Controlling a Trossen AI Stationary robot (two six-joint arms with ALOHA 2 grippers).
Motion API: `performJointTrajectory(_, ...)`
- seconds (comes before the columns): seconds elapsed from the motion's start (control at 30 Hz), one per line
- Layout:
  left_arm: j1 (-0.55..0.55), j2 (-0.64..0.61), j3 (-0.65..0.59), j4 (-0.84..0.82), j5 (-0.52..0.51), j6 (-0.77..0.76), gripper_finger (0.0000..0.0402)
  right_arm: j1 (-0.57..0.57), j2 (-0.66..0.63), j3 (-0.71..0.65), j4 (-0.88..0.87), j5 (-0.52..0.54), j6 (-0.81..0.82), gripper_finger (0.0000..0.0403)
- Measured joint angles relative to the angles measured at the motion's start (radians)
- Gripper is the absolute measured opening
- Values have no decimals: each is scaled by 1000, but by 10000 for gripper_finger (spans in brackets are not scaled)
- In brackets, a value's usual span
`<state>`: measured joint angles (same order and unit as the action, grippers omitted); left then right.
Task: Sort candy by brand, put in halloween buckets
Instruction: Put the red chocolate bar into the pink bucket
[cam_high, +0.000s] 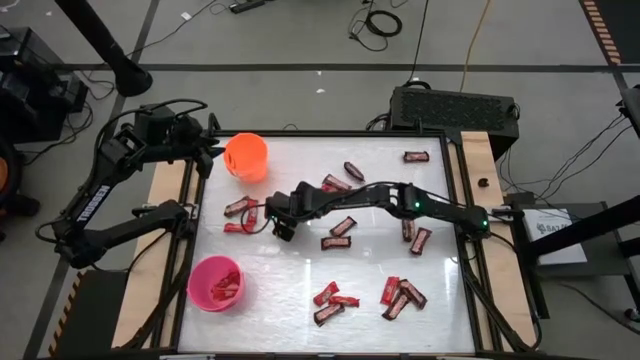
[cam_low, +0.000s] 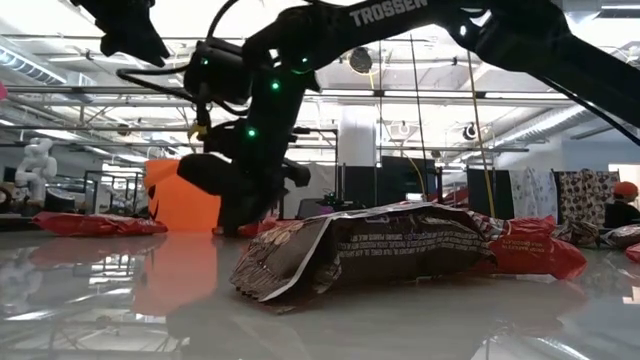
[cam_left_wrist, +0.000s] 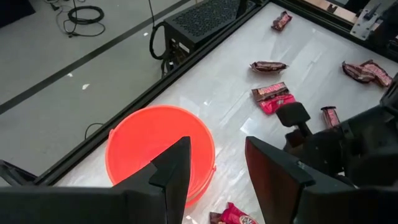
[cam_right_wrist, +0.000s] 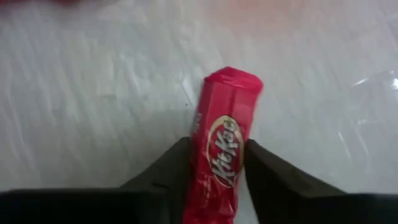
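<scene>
Here the right gripper (cam_high: 280, 222) sits left of table centre, fingers (cam_right_wrist: 163, 171) pressed on both long sides of a red KitKat (cam_right_wrist: 222, 157), pinching it low over the white table (cam_high: 380, 262). In the right wrist view the bar's long axis runs straight out from between the fingers, its far end free and pointing ahead of the gripper. From the high view I cannot read its heading on the table; the gripper hides it.

Risks, as I judge them:
- The pinch looks to sit on the near part of the bar, so most of the wrapper overhangs. A quick lift or swing could let it pivot or slide out.
- The wrapper is glossy and soft; it may crumple and not hold.
- Loose candy (cam_high: 240, 208) lies just beside the gripper at about nine to ten o'clock. A low sweep could drag those bars along.
- The pink bucket (cam_high: 215, 283) lies at about seven o'clock from the gripper and already holds red bars, so it looks like the right target; the orange bucket (cam_high: 246, 156) is at about eleven o'clock and appears empty in the left wrist view. Mixing them up would spoil the sort.
- The left gripper (cam_left_wrist: 214, 168) hovers, spread and empty, over the orange bucket; a path that way risks the arms meeting.
</scene>
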<state>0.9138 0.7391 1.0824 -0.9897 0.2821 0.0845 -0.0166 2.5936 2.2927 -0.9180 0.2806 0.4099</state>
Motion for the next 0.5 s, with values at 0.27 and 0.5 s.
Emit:
performJointTrajectory(0.27,0,0,0,0,-2,7,159,6,-39,-6,8,-14,-14,11)
performJointTrajectory(0.5,-1,0,0,0,-3,34,159,-13,-144,-4,192,-177,-81,4)
